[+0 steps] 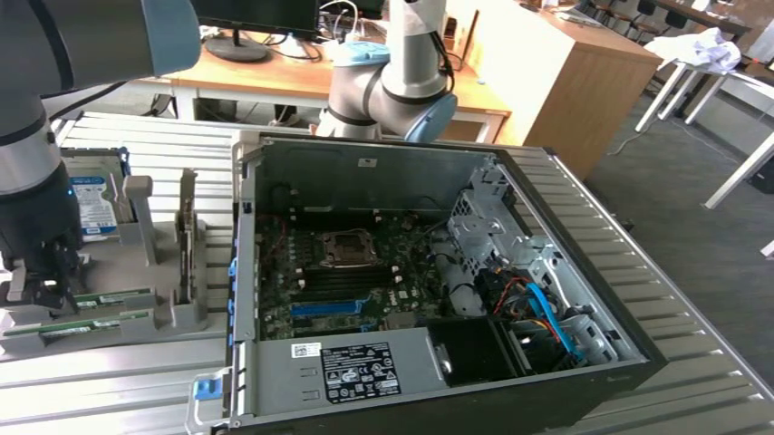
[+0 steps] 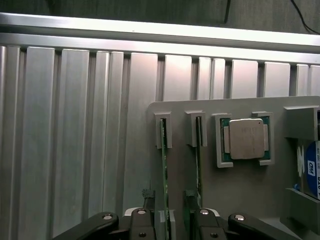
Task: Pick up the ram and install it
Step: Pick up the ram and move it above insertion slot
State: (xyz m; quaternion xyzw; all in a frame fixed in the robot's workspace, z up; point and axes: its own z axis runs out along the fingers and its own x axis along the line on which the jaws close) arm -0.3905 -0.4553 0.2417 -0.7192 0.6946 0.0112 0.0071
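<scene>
Exterior view's left: gripper [image 1: 43,294] seen lowered over grey fixture [image 1: 181,313], fingers [image 2: 141,226] partly open, nothing pinched. Ram [image 2: 163,170] stood edge-up in fixture slot, apparently between fingers; contact not discernible. Second stick [image 2: 198,160] slotted just beside, between ram and processor [image 2: 246,139]. Blue-labelled hard drive [image 1: 91,207] stood upright behind; lettering unreadable. Further right: open computer case [image 1: 362,168], white label [image 1: 361,370] on power supply, print too small. Bare strip of ribbed table [image 1: 677,299] seen beyond case's right edge.
</scene>
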